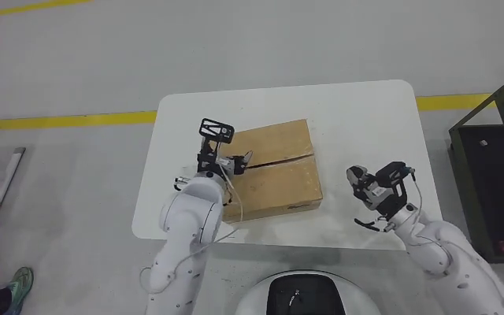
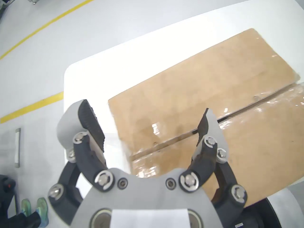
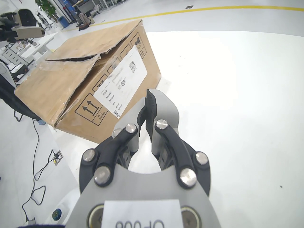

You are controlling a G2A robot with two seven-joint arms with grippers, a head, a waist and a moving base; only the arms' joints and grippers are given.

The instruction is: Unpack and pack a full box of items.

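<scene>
I'm hovering left gripper [image 2: 146,110], released, over box [image 1: 276,150] seam mid-frame, likely for the flaps; right gripper [image 3: 148,99], clenched empty, moving lower right.

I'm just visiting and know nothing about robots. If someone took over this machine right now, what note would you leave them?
Left gripper: open, empty, above the box near one end of its top seam.
Right gripper: shut, empty, over the table beside the box.
Box: on the table, flaps down, seam gaping slightly, one flap crumpled.
Done: nothing; flaps not yet opened.
Left: open the flaps, unpack the items, then pack them back.
</scene>
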